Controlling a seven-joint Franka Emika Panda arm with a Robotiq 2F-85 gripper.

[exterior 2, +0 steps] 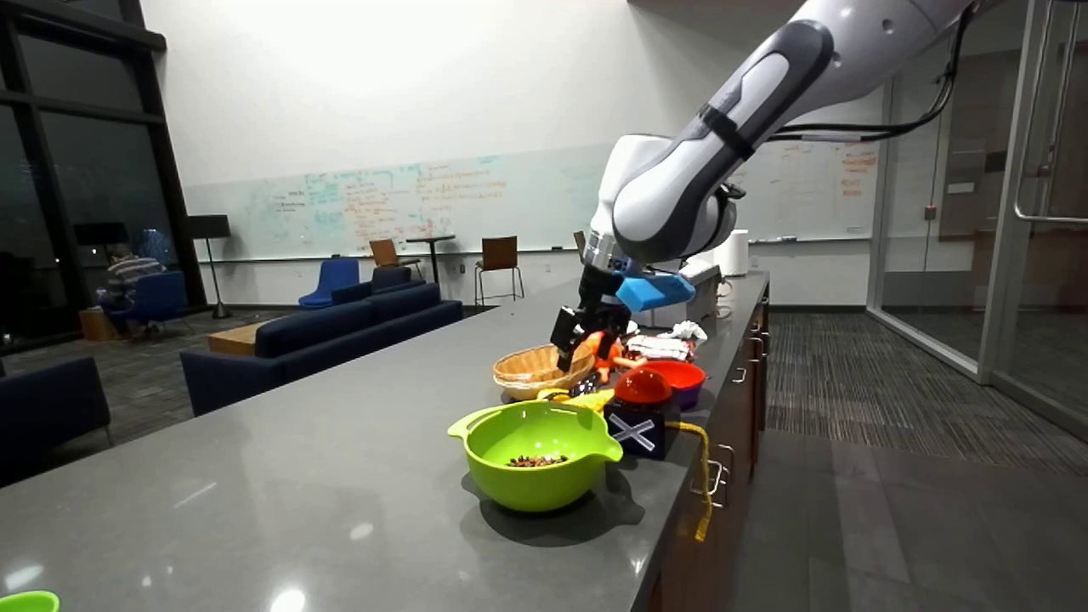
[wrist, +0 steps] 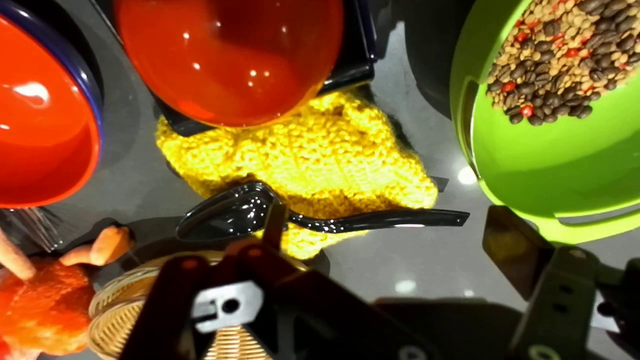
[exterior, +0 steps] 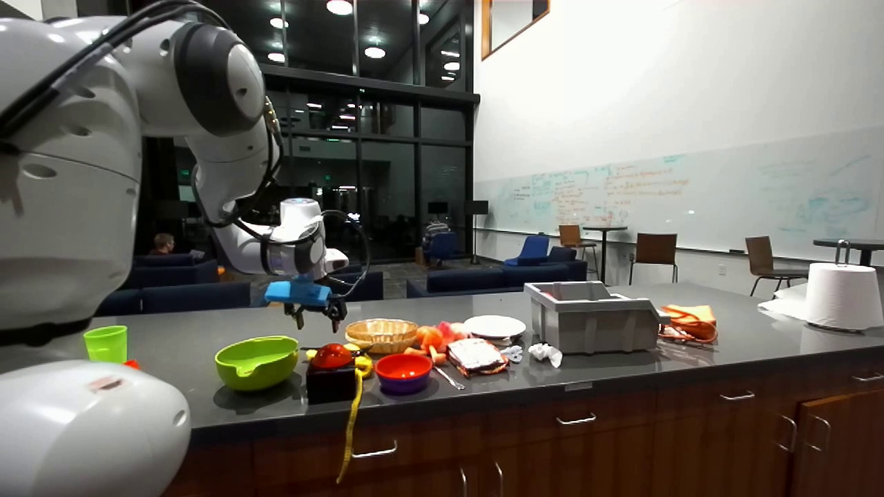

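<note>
there's the hand [wrist: 395, 239], jaws wide apart, gripping nothing, hanging above a black spoon [wrist: 345, 223] that rests across yellow knitting [wrist: 300, 155], which likely props it off the counter [wrist: 380, 265].

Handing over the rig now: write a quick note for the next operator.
Black two-finger gripper: open, empty, hovering near the glossy black plastic spoon.
Spoon: lies partly over the crumpled yellow knitted cloth, handle end toward the spouted lime-green plastic bowl holding brown, tan and red pieces.
Done: gripper is near the spoon.
Left, seemingly: the grip; spoon not yet lifted.
</note>
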